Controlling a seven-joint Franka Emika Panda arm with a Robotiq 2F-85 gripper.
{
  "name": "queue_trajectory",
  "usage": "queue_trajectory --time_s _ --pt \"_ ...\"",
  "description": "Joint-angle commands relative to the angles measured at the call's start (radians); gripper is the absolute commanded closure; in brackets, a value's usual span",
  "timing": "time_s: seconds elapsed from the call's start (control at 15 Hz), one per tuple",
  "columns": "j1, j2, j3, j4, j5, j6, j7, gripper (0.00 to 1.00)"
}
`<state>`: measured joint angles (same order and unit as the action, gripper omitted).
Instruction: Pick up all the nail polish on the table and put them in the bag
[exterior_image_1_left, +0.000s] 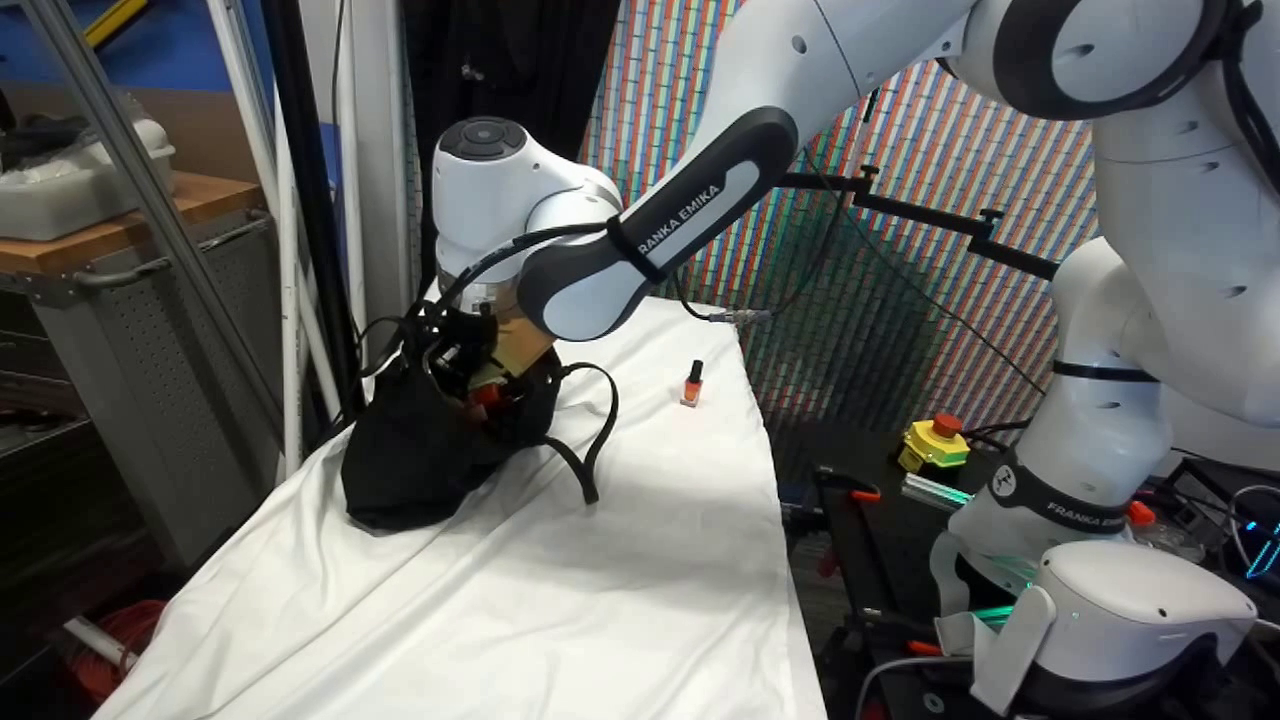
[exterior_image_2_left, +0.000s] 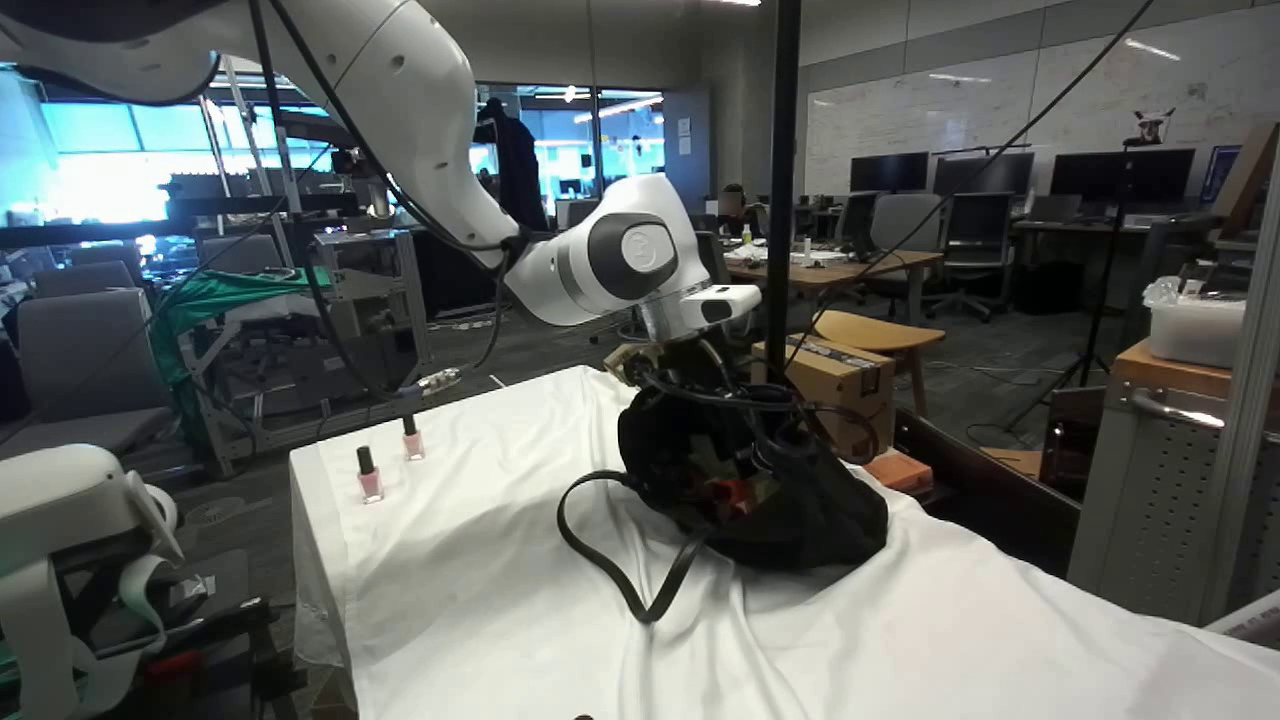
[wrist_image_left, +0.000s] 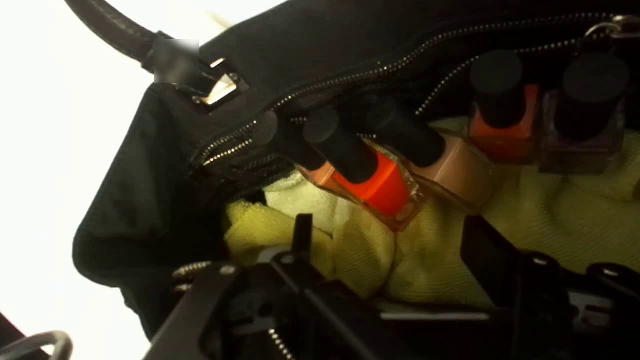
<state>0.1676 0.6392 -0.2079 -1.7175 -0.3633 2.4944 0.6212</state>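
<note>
Robotiq gripper (wrist_image_left: 392, 239) nearest the lens, bottom of the wrist view: its fingers (wrist_image_left: 487, 260) well apart, yellowish-green cloth (wrist_image_left: 362, 250) of the zippered black fabric bag (wrist_image_left: 130, 210) showing between them. Five black-capped nail polish bottles (wrist_image_left: 385, 185) in the bag, centre to upper right of that view; the three nearest centre tilted. Contact between fingers and bottles: cannot tell. Two more nail polish bottles (exterior_image_2_left: 371, 486) upright on the white-clothed table (exterior_image_2_left: 460, 580), left part of an exterior view. Bag right of centre there, Panda arm (exterior_image_2_left: 440, 160) bent down to its mouth.
</note>
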Motion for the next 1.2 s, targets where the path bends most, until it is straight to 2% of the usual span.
queue_trajectory --time_s 0.0,0.33,0.67,1.13 --pt "0.004 -0.131 0.000 -0.127 0.006 0.000 -0.061 0.00" --pt "-0.027 -0.349 0.035 -0.342 0.019 -0.018 -0.208 0.00" --pt "-0.099 -0.532 0.056 -0.518 0.056 -0.057 -0.318 0.00" --pt "-0.216 -0.640 0.042 -0.668 0.105 -0.072 -0.400 0.00"
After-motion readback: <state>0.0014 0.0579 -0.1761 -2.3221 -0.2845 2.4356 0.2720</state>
